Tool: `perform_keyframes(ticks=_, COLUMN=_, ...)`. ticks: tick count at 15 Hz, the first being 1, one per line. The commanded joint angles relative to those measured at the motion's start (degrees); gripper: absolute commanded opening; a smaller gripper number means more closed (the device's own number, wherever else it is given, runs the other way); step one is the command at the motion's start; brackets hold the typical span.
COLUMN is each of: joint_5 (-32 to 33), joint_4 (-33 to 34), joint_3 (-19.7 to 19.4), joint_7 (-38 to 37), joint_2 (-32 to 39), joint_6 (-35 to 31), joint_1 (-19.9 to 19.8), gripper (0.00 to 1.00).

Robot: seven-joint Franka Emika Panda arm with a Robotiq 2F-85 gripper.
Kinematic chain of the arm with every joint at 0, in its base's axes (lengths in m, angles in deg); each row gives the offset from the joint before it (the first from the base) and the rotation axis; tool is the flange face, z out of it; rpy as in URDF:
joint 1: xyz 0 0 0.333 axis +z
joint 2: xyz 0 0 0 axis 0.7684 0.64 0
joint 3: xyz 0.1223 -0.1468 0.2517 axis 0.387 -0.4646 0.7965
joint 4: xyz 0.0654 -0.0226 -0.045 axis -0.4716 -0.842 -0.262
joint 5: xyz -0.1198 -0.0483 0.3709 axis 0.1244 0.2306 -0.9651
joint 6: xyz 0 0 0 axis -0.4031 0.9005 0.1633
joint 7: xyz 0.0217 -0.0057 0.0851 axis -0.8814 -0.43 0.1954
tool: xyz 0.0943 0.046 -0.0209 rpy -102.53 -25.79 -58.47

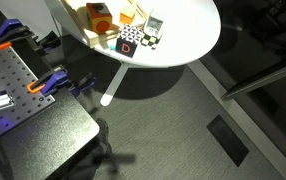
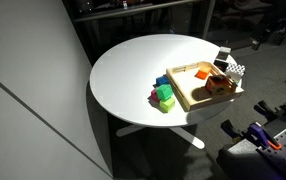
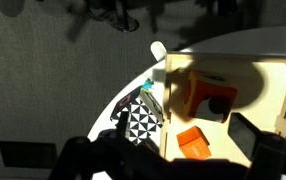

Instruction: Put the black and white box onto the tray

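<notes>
The black and white box (image 1: 129, 44) is a small black cube with a red outlined letter. It stands on the round white table just outside the tray's rim, and also shows in an exterior view (image 2: 223, 60). In the wrist view its dark, red-marked face (image 3: 123, 102) lies left of the tray wall, beside its triangle-patterned black-and-white face (image 3: 140, 120). The tan wooden tray (image 2: 188, 95) (image 3: 273, 75) holds an orange block (image 3: 194, 142) and a wooden block with a dark hole (image 3: 211, 98). My gripper (image 3: 183, 152) hangs open and empty over the tray near that wall. It is out of both exterior views.
A small grey-white device (image 1: 154, 22) lies next to the cube. Green blocks (image 2: 165, 98) and a blue one (image 2: 161, 82) sit on the table beside the tray. A black plate with orange clamps (image 1: 23, 80) stands off the table.
</notes>
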Motion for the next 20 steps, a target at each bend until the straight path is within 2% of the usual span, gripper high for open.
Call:
perform_keyframes(ticks=1, joint_5=-1.05, joint_4=1.35, joint_3=-2.74, joint_7=3.42, joint_2=1.79, joint_6=-0.81, joint_1=-1.31, gripper=1.00)
perform_keyframes(ticks=11, joint_5=-3.28, joint_4=4.27, joint_3=-7.71, joint_7=6.85, joint_2=10.99, joint_6=-9.76, joint_1=-3.06, gripper=1.00)
perform_keyframes(ticks=20, joint_5=-3.31, joint_4=7.66, joint_3=-7.40, joint_7=6.24, joint_2=21.81, joint_6=-15.50, joint_1=-3.19, gripper=1.00)
